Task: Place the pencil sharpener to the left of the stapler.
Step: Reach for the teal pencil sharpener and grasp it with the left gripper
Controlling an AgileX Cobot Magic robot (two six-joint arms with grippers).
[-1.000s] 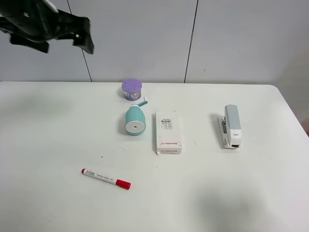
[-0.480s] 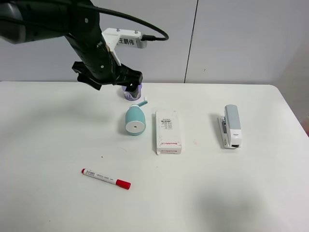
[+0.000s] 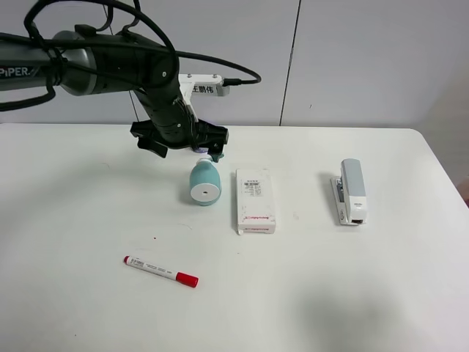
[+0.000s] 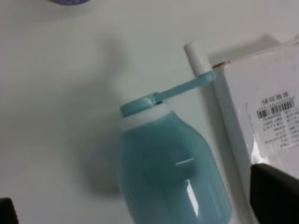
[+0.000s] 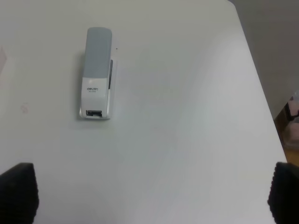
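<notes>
The left arm [image 3: 102, 62], black and cabled, reaches in from the left side of the high view and bends down at the wrist. The left pincer [image 3: 183, 143] points downward with its jaws spread wide, its dark fingertips [image 4: 275, 191] showing only at the corners of the wrist view. The right pincer [image 5: 152, 193] is also spread wide, with its fingertips [image 5: 18, 191] far apart.

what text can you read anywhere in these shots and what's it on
"PiPER": on the left arm
"deli": on the stapler, near its front end
the white tag by the left wrist: dark characters, "王鹏伟"
the white box: barcode, digits and red print, too blurred to read
the marker: print too small to read
</notes>
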